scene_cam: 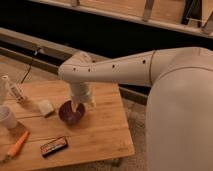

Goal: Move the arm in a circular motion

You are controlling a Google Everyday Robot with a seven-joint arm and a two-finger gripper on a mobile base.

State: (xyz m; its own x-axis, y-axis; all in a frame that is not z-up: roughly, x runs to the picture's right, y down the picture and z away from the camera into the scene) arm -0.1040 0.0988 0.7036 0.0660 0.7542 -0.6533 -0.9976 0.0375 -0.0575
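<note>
My arm (115, 67) reaches left across the table (100, 135), gripper (80, 102) hanging just above the purple bowl (69, 115); it is part open. How much of the circle is done, nothing shows.

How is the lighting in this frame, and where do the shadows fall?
Camera view: warm, dim light; the cream-white tubular robot arm is the brightest surface, with no harsh glare; the background strip behind the light wooden table is nearly black; the gripper hangs over the dark purple bowl, whose inside looks shadowed.
</note>
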